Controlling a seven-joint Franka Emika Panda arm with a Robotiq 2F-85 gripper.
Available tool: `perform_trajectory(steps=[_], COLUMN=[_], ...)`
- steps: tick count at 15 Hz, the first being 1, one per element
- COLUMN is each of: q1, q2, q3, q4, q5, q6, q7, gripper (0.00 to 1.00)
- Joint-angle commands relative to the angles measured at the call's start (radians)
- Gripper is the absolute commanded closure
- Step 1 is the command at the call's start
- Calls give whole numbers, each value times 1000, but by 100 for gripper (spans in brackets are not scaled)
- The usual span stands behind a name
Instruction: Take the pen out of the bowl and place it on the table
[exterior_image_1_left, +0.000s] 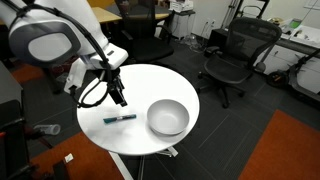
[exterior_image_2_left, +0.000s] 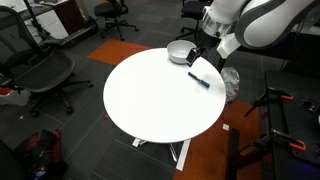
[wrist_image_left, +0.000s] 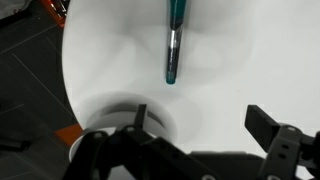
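You are holding the gripper (exterior_image_1_left: 119, 99) above the table (exterior_image_1_left: 140, 80) with its jaws spread wide and nothing between them; in the wrist view the two fingers (wrist_image_left: 262, 122) are standing well apart at the bottom of the picture, the left one over the bowl and the right one over bare white tabletop (wrist_image_left: 250, 50). The pen (exterior_image_1_left: 120, 118) is lying flat on the table, outside the bowl (exterior_image_1_left: 168, 117), near it but not touching it. In both exterior views the gripper (exterior_image_2_left: 193, 62) is hanging just above the pen (exterior_image_2_left: 198, 79), apart from it, with the bowl (exterior_image_2_left: 179, 52) sitting upright close by near the table's edge (exterior_image_2_left: 150, 100). In the wrist view the pen (wrist_image_left: 174, 40) is running down from the top edge, teal cap above and darker barrel pointing toward the gripper (wrist_image_left: 200, 116), short of the fingers. Office chairs (exterior_image_1_left: 235, 55) are standing on the dark floor around the table.
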Motion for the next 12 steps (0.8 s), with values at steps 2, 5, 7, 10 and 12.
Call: perform_trajectory(steps=[2,5,7,10,12], q1=[171,207,183,182,183], q2=[-196,-290,-224,-241,-230], q3=[-207,-273,-250,-253,-252], q4=[-122,-127,-97,-101,-101], q5=[-245,-479,-456,-474,-474], q6=[-12,-50,-16,-20,-20], q7=[224,404,378,394,394], gripper=[0,0,0,0,0])
